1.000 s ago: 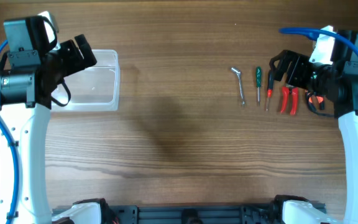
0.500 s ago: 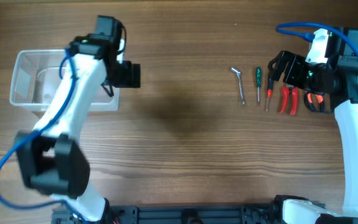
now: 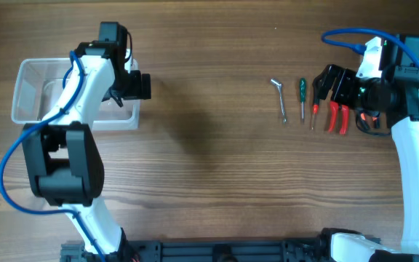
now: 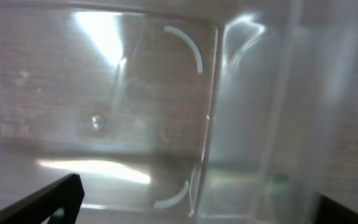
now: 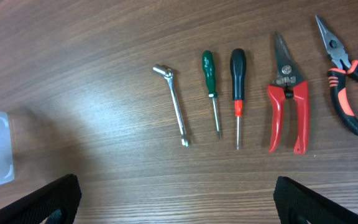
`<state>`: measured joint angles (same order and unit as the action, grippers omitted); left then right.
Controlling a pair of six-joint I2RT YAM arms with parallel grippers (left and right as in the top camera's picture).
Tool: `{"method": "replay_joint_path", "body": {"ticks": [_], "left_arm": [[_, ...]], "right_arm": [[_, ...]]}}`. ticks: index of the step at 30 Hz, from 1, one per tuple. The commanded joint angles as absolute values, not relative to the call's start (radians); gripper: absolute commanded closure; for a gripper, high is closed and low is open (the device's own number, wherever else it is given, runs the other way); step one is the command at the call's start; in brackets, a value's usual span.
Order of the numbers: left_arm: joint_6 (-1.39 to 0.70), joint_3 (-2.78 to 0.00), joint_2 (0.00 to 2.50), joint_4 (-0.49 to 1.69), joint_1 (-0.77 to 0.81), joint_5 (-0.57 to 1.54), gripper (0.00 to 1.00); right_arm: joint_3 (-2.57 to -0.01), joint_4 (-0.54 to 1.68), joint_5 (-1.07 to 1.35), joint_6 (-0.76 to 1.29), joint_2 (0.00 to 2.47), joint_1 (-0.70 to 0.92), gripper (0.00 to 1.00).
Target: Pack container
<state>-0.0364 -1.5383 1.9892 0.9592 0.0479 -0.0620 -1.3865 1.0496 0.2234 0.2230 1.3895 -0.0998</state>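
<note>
**Container.** The container is a clear plastic rectangular tub with rounded corners and a thicker rim. It stands upright on the left side of the table, with its long side running left to right. The wood grain shows through its walls and floor. In the left wrist view the plastic carries bright glare patches, and curved moulded ridges mark its floor. No contents can be made out inside.

**Left fingers.** The left fingers are at the right end of the container, over its right wall. In the left wrist view only the two black tips show, one in each lower corner, spread wide apart. The container's end wall and a rounded corner lie in the gap between them. The frames do not show whether either tip touches the plastic.

**Right fingers.** The right fingers are on the right side of the table, well apart from the container and high above the hand tools. They are spread open and hold nothing.

**Other items.** Five tools lie side by side on the brown wood-grain table:
- a bright metal wrench with a bent head
- a green-handled screwdriver
- a black-handled screwdriver with a red collar
- red-handled snips
- pliers with orange and black grips
</note>
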Motion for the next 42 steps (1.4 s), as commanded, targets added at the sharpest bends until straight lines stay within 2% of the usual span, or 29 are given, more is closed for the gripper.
{"method": "replay_joint_path", "body": {"ticks": [1,6,7,11,17,21,24,28,36,42], "left_arm": [[0.031,-1.547,2.038,0.925,0.043,0.0,0.01],[0.076,-1.547,2.046,0.912,0.07,-0.009,0.0],[0.076,-1.547,2.049,0.905,0.075,-0.009,0.03],[0.074,-1.547,2.059,0.885,0.083,-0.009,0.26],[0.071,-1.547,2.103,0.885,0.083,-0.02,0.36],[0.071,-1.547,2.123,0.882,0.082,-0.02,0.48],[0.071,-1.547,2.127,0.882,0.082,-0.02,0.62],[0.071,-1.547,2.127,0.882,0.082,-0.065,0.96],[0.071,-1.547,2.127,0.899,0.083,-0.084,0.96],[0.036,-1.571,2.126,0.989,0.083,-0.164,0.96]], "right_arm": [[-1.407,1.053,0.202,0.239,1.395,-0.095,0.0],[-1.407,1.052,0.203,0.244,1.395,-0.095,0.0],[-1.407,1.052,0.202,0.253,1.395,-0.095,0.0],[-1.407,1.052,0.202,0.273,1.395,-0.095,0.0],[-1.406,1.052,0.202,0.273,1.395,-0.095,0.0],[-1.406,1.052,0.202,0.273,1.395,-0.095,0.0],[-1.406,1.052,0.202,0.273,1.395,-0.095,0.0],[-1.406,1.05,0.202,0.273,1.395,-0.095,0.0],[-1.406,1.04,0.202,0.273,1.395,-0.095,0.0],[-1.406,1.033,0.202,0.273,1.395,-0.095,0.0]]}}
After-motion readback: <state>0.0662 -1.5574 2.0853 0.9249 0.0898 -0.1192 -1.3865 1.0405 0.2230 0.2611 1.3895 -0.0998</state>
